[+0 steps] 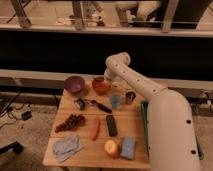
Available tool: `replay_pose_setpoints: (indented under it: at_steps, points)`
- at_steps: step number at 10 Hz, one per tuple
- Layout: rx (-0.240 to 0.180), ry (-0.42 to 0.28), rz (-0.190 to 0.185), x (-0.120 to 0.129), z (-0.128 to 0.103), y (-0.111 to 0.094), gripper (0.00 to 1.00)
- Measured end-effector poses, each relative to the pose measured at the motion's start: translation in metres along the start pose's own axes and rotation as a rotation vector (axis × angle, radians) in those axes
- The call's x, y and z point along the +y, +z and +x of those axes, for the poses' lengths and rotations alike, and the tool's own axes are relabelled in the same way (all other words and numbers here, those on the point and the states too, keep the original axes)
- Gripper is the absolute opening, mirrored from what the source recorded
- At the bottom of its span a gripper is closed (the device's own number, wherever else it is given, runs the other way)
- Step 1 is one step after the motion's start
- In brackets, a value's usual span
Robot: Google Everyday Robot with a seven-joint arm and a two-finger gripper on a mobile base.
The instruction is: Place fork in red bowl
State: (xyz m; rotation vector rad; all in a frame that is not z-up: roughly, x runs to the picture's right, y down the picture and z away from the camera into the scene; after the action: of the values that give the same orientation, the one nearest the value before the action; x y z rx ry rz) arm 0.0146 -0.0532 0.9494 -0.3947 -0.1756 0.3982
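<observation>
The red bowl point(100, 86) is small, round and orange-red, and stands at the back middle of the wooden table point(135, 125). My gripper point(105, 80) reaches down from the white arm's bent wrist point(117, 62). It hangs right over the bowl's right rim. I cannot make out the fork; it may be hidden at the gripper or in the bowl. A black-handled utensil point(99, 105) lies in front of the bowl beside a small round object point(80, 104).
A dark purple bowl point(74, 84) stands left of the red one. A blue cup point(115, 101) and a metal cup point(130, 96) stand to its right. Grapes point(70, 121), a red chilli point(95, 128), a black bar point(111, 125), an apple point(112, 147), a blue sponge point(128, 148), a cloth point(67, 146) and a green tray point(145, 112) are nearer.
</observation>
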Motion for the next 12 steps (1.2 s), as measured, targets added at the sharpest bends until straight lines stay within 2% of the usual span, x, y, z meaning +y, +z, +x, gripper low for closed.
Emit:
replay_pose_setpoints:
  at_steps: [4, 5, 12]
  points:
    - [0.0, 0.0, 0.0, -0.0001, 0.0004, 0.0, 0.75]
    - [0.001, 0.001, -0.001, 0.0003, 0.0008, 0.0008, 0.79]
    - [0.001, 0.001, -0.001, 0.0003, 0.0007, 0.0008, 0.8]
